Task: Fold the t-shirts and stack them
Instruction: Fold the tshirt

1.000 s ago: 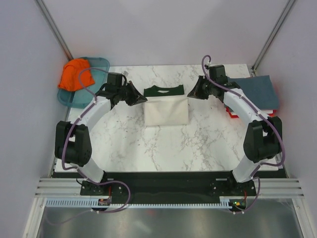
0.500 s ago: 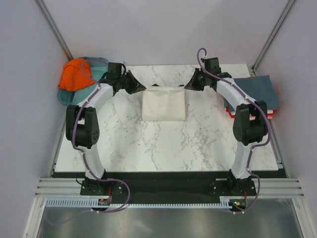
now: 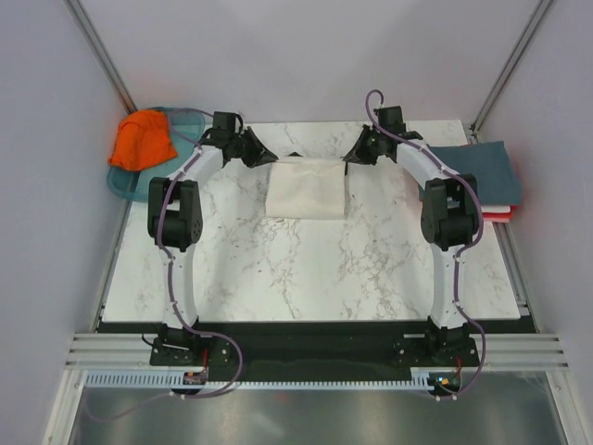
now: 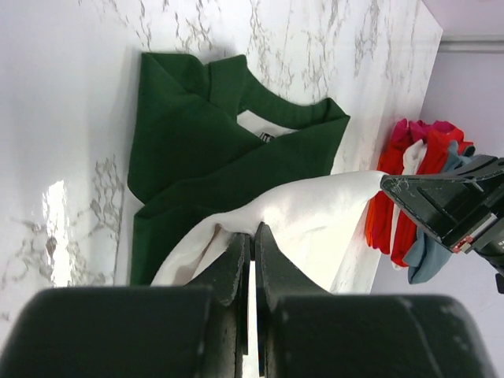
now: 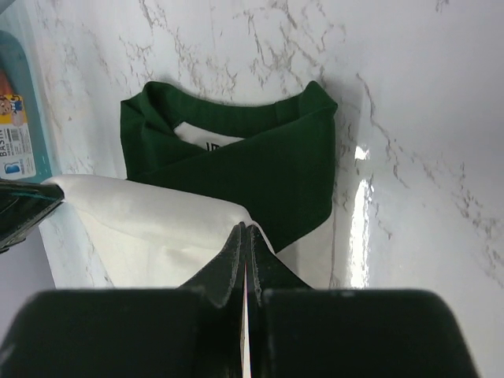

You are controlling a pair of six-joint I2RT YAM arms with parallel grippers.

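So the left gripper [image 4: 250, 236] is clamped tight on 1 corner of the soft cream t-shirt with dark green sleeves and collar [image 3: 306, 188], jaws squeezed together with only cloth between them. The right gripper [image 5: 245, 232] is doing the same on the other corner, pinched down hard on the cream fabric. Between the 2 of them the cream layer is stretched over the green sleeves and collar, which lie flat on the white marble-pattern table [image 3: 306, 278]. In the wrist views that cream edge looks a bit raised above the green part, and from above only a sliver of dark shows past it. The shirt sits close to the far edge of the table, about midway between the left and right edges.

Over at the far left corner there's a bunched-up orange t-shirt [image 3: 142, 139] sitting in a translucent teal plastic tray [image 3: 190, 120]. Along the right edge is a folded slate-blue t-shirt [image 3: 477, 167] on top of white and red folded t-shirts [image 3: 498, 213].
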